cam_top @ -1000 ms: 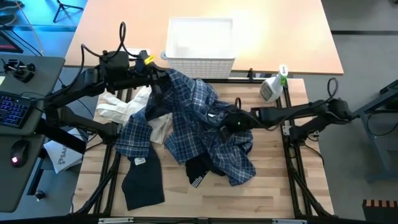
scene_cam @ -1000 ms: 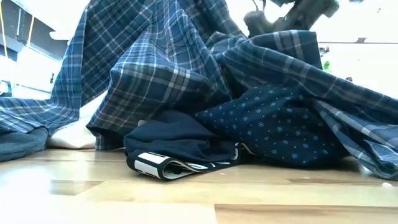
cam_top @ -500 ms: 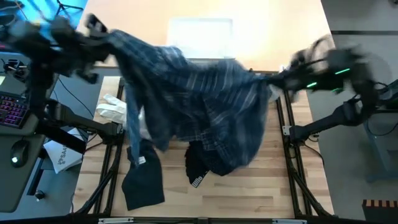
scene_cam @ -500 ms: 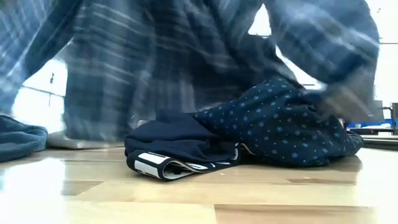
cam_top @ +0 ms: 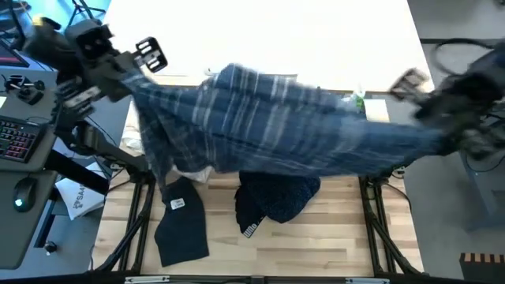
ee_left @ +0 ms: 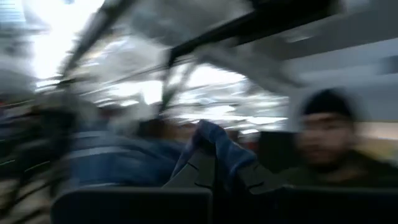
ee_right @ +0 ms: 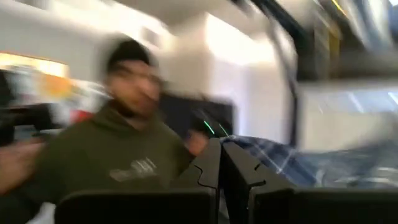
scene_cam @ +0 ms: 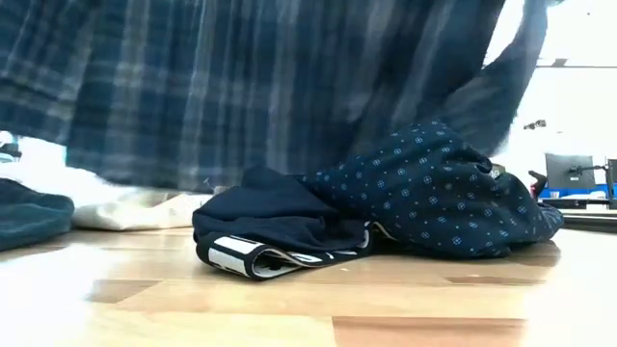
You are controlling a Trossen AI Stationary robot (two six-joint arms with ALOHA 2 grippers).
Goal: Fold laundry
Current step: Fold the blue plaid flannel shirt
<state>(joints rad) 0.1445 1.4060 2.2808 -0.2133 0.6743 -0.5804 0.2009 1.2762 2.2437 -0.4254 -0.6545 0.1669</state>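
**Plaid shirt stretched between my two grippers**

I am holding the plaid shirt (cam_top: 276, 126) taut across mid-frame above the worktop (cam_top: 316, 244): my left gripper (cam_top: 130, 75), upper left, and right gripper (cam_top: 430, 106), upper right, are each clamping it. The dotted navy shirt (cam_top: 276, 197) is lying beneath, at centre.

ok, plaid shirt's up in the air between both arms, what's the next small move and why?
Probably lower it flat onto the bare table front. The left gripper and right gripper are shut on the plaid shirt, stretched wide above the dotted navy shirt; lay it clear of that pile.
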